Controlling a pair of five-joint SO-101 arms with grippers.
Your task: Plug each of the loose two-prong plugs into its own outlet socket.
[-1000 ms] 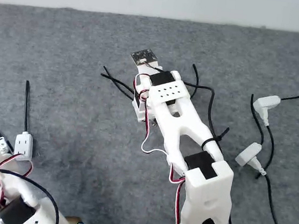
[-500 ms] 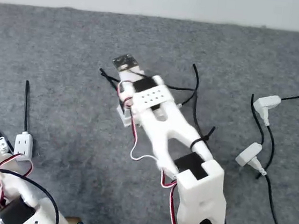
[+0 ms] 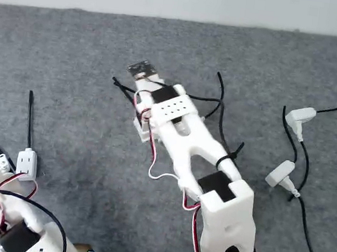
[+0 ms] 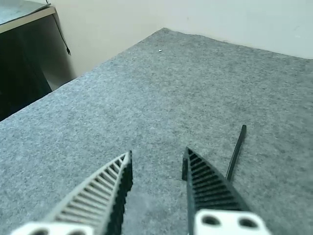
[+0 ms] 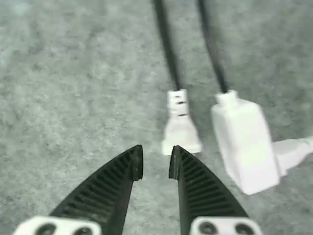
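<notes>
Right pincer [image 5: 155, 162], narrowly parted and empty, sits just short of the small white plug [image 5: 181, 129], whose long axis runs straight away along its cord [image 5: 165, 44].

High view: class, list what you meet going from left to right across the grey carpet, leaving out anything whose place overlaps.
White connector block on a black cord → right arm → nearer white plug and farther white plug, too level across to rank.
</notes>
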